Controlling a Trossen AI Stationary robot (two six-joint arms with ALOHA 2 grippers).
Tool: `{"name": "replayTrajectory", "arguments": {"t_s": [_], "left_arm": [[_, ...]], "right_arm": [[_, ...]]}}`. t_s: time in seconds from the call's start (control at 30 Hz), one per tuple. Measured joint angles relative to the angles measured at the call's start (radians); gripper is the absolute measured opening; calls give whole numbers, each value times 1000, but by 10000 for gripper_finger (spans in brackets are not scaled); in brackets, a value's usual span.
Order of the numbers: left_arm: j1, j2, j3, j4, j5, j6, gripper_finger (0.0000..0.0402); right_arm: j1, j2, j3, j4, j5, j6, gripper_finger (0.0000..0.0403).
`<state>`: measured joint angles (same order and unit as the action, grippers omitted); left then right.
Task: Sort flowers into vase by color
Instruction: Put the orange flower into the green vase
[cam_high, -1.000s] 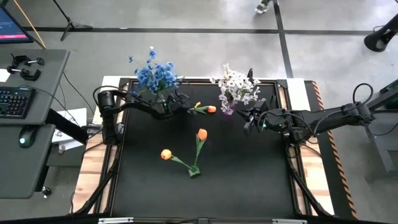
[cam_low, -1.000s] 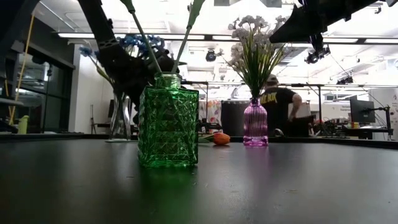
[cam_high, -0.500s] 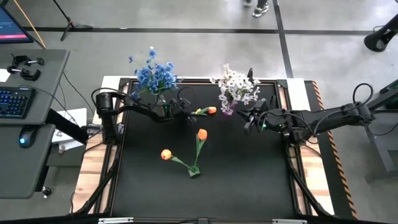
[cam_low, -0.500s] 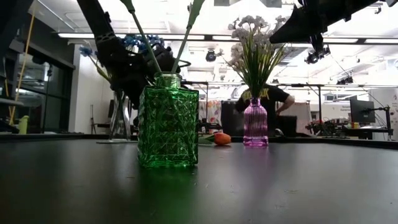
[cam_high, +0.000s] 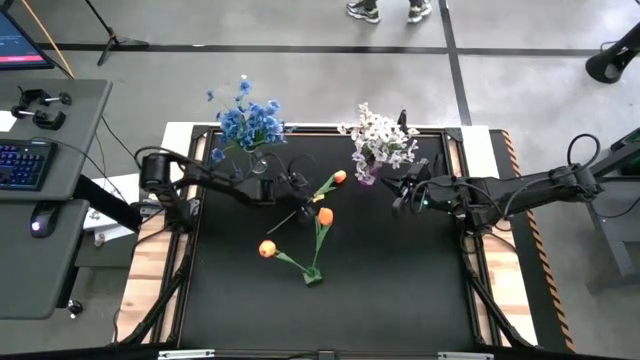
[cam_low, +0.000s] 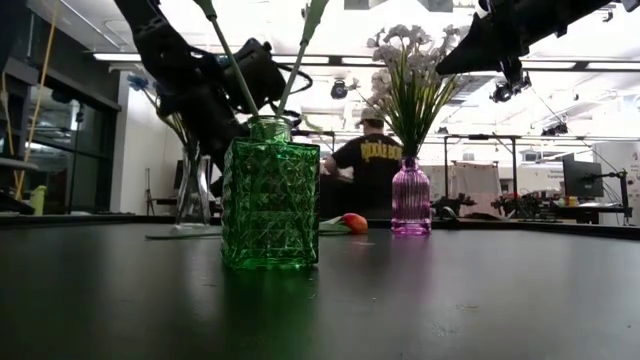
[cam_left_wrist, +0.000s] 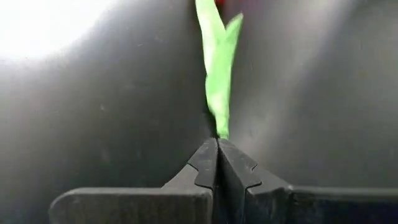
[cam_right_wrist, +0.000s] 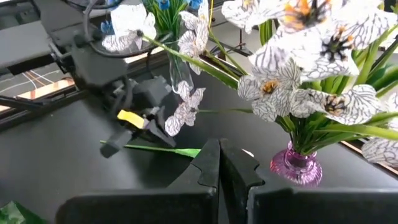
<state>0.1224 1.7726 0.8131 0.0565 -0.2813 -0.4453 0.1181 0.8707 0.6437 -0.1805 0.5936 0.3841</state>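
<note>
from above: left gripper (cam_high: 296, 207) clamped on stem of orange tulip (cam_high: 339, 177), blossom near purple vase (cam_high: 366, 177); right gripper (cam_high: 397, 197) pinched shut, empty, beside that vase. green vase (cam_high: 314, 275) with two tulips at centre. left wrist: fingers (cam_left_wrist: 205, 163) closed on green stem (cam_left_wrist: 217, 68).

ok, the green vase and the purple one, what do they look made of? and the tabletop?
Green vase: looks like clear tinted glass, possibly moulded plastic; diamond-cut facets catch light and the stems show through.
Purple vase: smooth translucent glass or plastic, glossy, with ribbing that lets light through.
Tabletop: black sheet with a dull satin finish; it carries soft reflections of both vases. Material itself unclear.
</note>
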Motion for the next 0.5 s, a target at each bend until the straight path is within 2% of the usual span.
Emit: {"name": "replayTrajectory", "arguments": {"t_s": [0.27, 0.5], "left_arm": [[-85, -31, -1, -87, -4, -67, 0], [-75, -121, 0, -80, -50, -33, 1]], "right_arm": [[0, 0, 0, -4, 0, -1, 0], [0, 0, 0, -14, 0, 0, 0]]}}
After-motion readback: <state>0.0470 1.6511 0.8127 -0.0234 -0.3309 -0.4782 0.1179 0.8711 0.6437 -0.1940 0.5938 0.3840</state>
